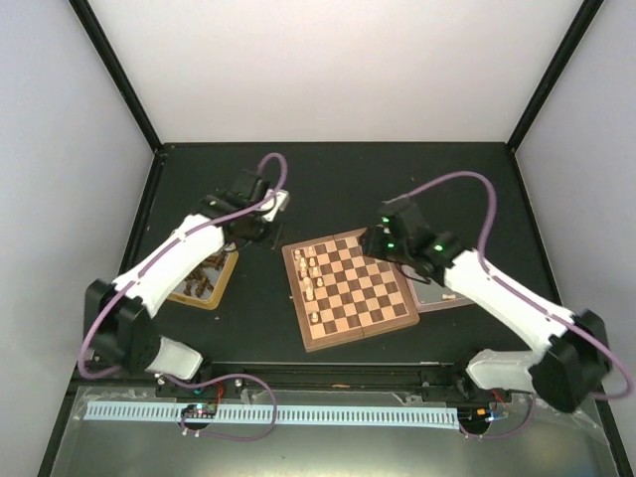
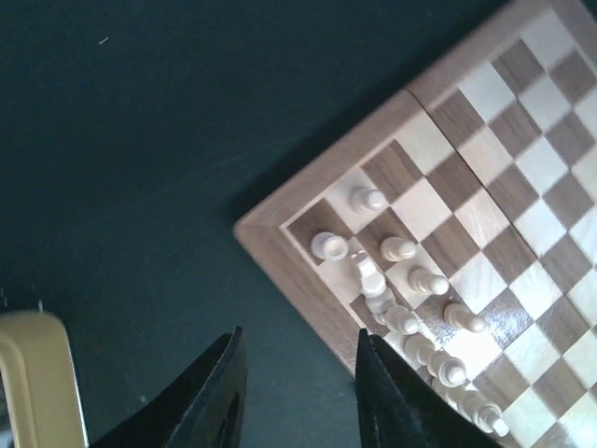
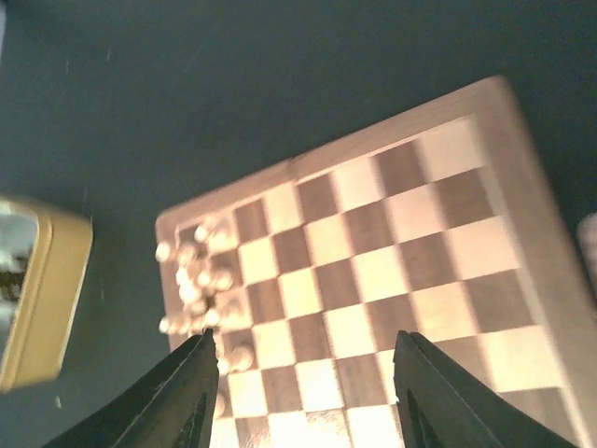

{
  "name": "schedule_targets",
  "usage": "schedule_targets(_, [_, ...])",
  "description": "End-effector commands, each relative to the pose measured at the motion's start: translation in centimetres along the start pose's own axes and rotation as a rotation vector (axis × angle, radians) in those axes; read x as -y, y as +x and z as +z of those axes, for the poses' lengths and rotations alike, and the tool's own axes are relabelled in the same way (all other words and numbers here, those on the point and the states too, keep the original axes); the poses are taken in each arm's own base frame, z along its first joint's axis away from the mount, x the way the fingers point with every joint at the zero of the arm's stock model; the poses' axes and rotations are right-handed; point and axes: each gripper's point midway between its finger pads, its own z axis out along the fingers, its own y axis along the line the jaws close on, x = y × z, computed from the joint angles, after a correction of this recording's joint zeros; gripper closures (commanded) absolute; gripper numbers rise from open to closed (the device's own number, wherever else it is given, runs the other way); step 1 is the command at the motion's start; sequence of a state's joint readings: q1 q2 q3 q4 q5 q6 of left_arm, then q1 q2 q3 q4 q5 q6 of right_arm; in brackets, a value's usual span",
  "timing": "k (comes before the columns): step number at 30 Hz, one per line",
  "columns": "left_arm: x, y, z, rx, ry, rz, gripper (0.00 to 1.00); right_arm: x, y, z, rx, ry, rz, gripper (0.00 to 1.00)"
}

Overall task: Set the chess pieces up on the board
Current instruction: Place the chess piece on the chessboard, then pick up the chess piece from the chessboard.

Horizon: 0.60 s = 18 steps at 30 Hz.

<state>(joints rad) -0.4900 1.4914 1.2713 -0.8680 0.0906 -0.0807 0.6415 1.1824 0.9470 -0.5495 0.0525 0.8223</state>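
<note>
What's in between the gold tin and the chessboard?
Nothing, only bare dark table between the gold tin and the board; the top view shows it.

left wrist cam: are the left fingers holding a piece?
No: the left fingers stand apart, and the gap between them shows only dark table and the rim of the board.

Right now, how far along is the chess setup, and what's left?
Done: the pale pieces stand in two rows along one edge of the board. In hand: nothing; left gripper and right gripper are both open and empty. Left: the opposite side is bare, and dark pieces sit in the gold tin.
</note>
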Motion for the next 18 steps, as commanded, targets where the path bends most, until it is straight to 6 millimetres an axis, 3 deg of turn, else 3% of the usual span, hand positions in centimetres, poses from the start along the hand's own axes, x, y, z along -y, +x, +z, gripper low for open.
schedule_targets(1, [-1.8, -0.9, -2.0, 0.201, 0.085, -0.27, 0.63, -5.5, 3.1, 1.9, -0.154, -0.059, -0.27, 0.48])
schedule_targets(3, [-2.5, -0.9, -3.5, 0.289, 0.097, -0.335, 0.57, -7.5, 4.2, 3.4, -0.203, -0.035, -0.346, 0.49])
schedule_targets(7, [-3.7, 0.7, -3.3, 0.346, 0.117, -0.436, 0.53, -9.9, 6.2, 5.9, -0.28, 0.048, -0.467, 0.52])
schedule_targets(12, [-5.9, 2.6, -2.5, 0.387, 0.146, -0.583, 0.52, -10.9, 8.7, 8.4, -0.368, 0.131, -0.538, 0.6])
schedule_targets(18, [-6.6, 4.0, -1.1, 0.357, 0.154, -0.617, 0.52, -11.4, 10.4, 10.5, -0.431, 0.168, -0.57, 0.66])
